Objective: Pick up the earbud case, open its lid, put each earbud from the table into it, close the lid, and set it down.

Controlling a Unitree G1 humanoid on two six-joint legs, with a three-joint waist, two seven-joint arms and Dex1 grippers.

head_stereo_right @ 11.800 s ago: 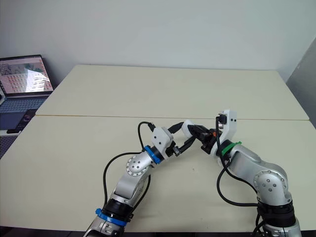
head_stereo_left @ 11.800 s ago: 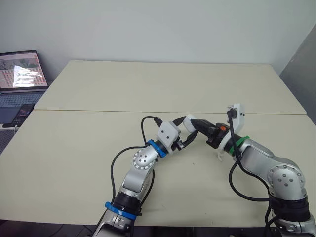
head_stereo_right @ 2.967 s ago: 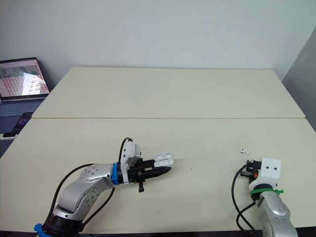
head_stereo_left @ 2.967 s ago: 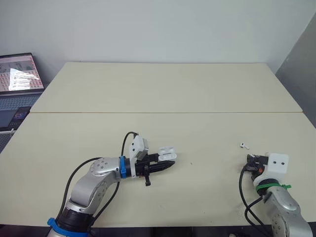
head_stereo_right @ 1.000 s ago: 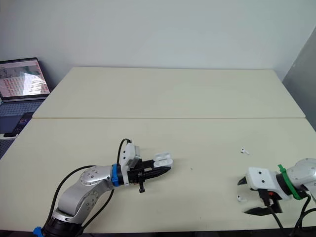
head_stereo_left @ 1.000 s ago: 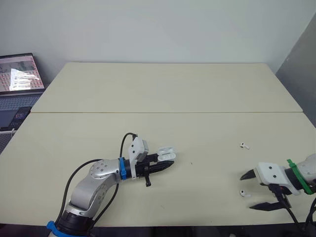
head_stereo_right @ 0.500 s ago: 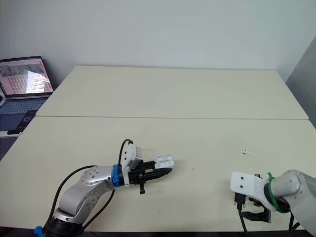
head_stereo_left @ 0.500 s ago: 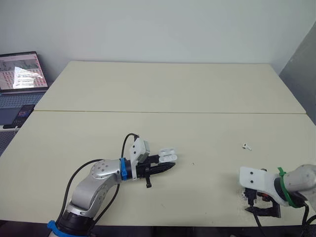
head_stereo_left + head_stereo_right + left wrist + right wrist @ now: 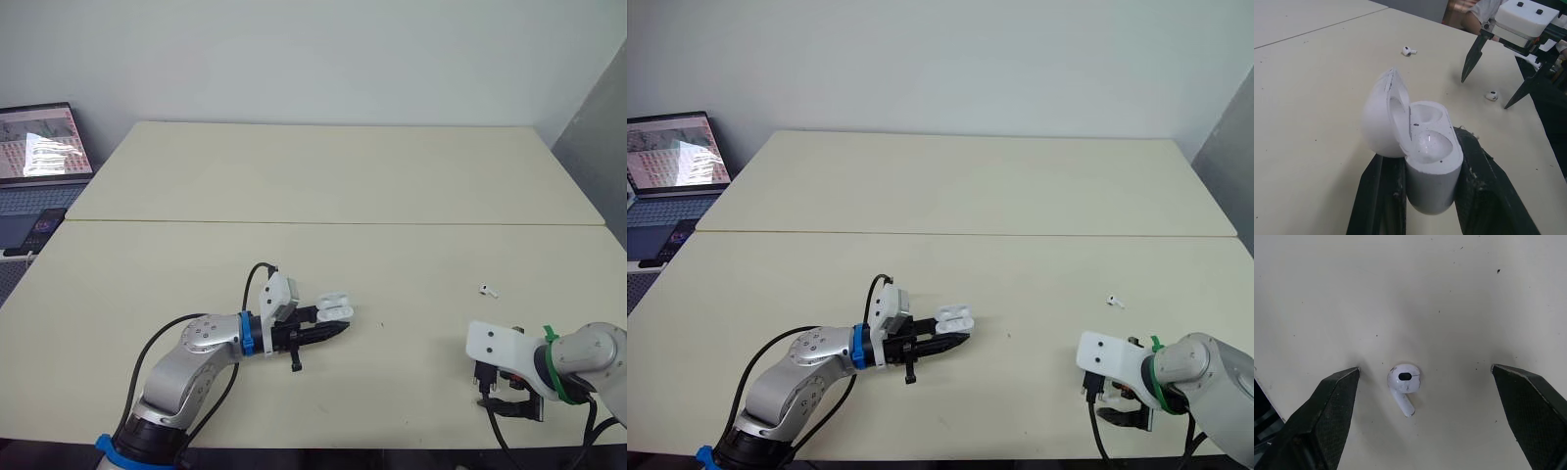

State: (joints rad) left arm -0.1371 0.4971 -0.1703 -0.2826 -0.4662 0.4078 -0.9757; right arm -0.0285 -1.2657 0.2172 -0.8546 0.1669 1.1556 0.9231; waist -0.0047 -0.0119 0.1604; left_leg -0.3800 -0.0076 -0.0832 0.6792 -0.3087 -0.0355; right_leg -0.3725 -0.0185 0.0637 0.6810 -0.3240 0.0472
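Note:
The white earbud case (image 9: 333,309) has its lid tipped open, and my left gripper (image 9: 331,328) is shut on its body just above the table's middle. In the left wrist view the case (image 9: 1427,156) shows two empty wells. One earbud (image 9: 1404,384) lies on the table near the right front. My right gripper (image 9: 1425,367) points down over it, open, with a finger on each side and not touching it. The other earbud (image 9: 487,290) lies farther back on the right, apart from both grippers.
A laptop (image 9: 39,147) and a phone (image 9: 20,235) sit on a side desk at the far left. The table's front edge (image 9: 392,448) runs close under my right gripper. A person's arm (image 9: 1469,7) shows beyond the table in the left wrist view.
My right gripper has swung from lying level at the case to pointing down over the near earbud, its fingers straddling the earbud. The left gripper and case have moved left and lower.

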